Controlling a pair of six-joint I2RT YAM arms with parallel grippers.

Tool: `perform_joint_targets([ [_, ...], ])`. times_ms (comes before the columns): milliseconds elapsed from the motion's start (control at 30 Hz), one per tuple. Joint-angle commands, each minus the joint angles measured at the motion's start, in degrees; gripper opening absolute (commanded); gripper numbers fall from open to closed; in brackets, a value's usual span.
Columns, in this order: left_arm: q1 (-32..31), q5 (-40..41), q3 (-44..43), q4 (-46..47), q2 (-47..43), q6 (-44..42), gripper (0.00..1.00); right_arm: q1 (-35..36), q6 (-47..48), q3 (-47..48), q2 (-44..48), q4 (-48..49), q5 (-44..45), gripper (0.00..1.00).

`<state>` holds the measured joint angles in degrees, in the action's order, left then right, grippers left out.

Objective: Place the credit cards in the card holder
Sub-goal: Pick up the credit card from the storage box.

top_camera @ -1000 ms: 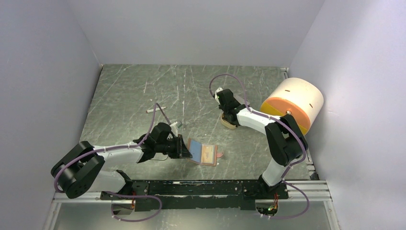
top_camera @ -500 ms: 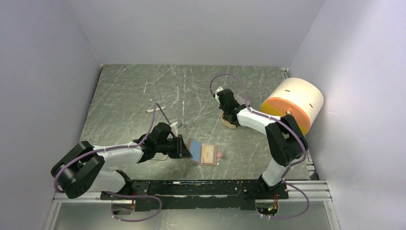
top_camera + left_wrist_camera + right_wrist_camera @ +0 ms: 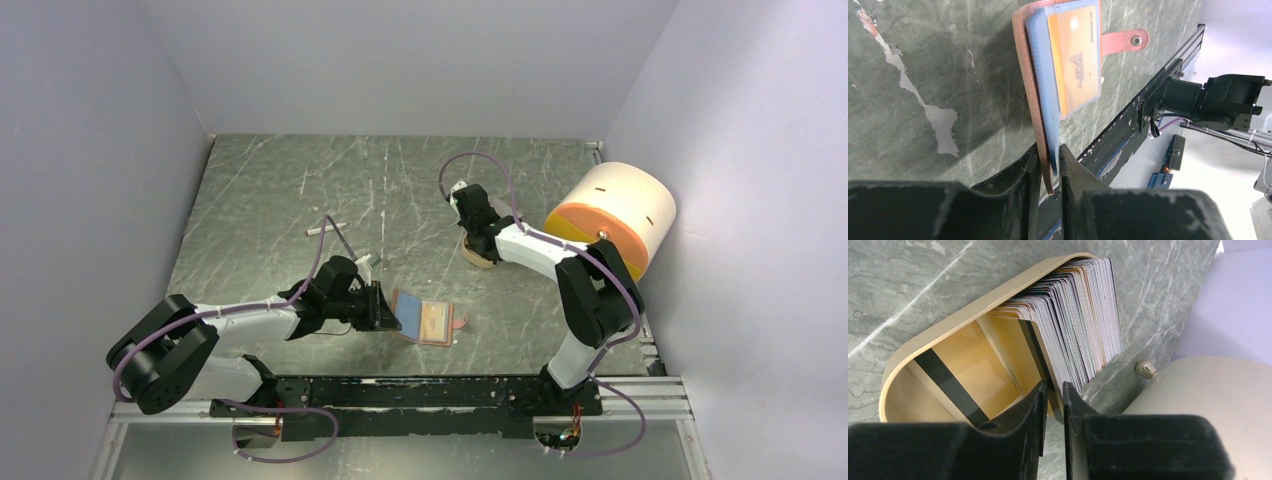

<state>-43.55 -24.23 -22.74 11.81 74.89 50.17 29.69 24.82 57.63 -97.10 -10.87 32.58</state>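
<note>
The reddish-brown card holder (image 3: 426, 322) lies open near the table's front, with a snap tab (image 3: 1125, 41). My left gripper (image 3: 386, 309) is shut on its left edge, pinching the leather flap (image 3: 1023, 75) together with a light blue card (image 3: 1040, 65). An orange-yellow card (image 3: 1075, 55) sits in the clear sleeve. My right gripper (image 3: 474, 238) is over the tan tray (image 3: 480, 260). In the right wrist view its jaws (image 3: 1053, 390) are closed on the front card of an upright stack of credit cards (image 3: 1083, 315).
A yellow card with a black stripe (image 3: 948, 385) lies flat in the tan tray (image 3: 948, 325). The big cream-and-orange cylinder (image 3: 610, 215) stands just right of the tray. A small white stick (image 3: 325, 229) lies left of centre. The black base rail (image 3: 420, 390) runs along the front edge.
Almost nothing has moved. The right gripper has shifted very slightly at the tray. The left gripper keeps its hold on the card holder.
</note>
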Motion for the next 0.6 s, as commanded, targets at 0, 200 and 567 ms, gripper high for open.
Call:
perform_joint_targets([
  [0, 0.21, -1.73, -0.18, 2.21, 0.16, -0.15, 0.23, -0.25, -1.13, 1.91, 1.57, -1.36, 1.35, 0.18],
  [200, 0.19, -1.39, -0.79, 1.06, -0.43, -0.6, 0.24, -0.25, -2.1, 2.79, 3.17, -3.11, 0.19, 0.09],
  [567, 0.19, -0.24, -0.66, 0.1, -0.34, -0.68, 0.23, -0.16, -6.89, 4.15, 8.96, -11.97, -10.09, 0.07],
])
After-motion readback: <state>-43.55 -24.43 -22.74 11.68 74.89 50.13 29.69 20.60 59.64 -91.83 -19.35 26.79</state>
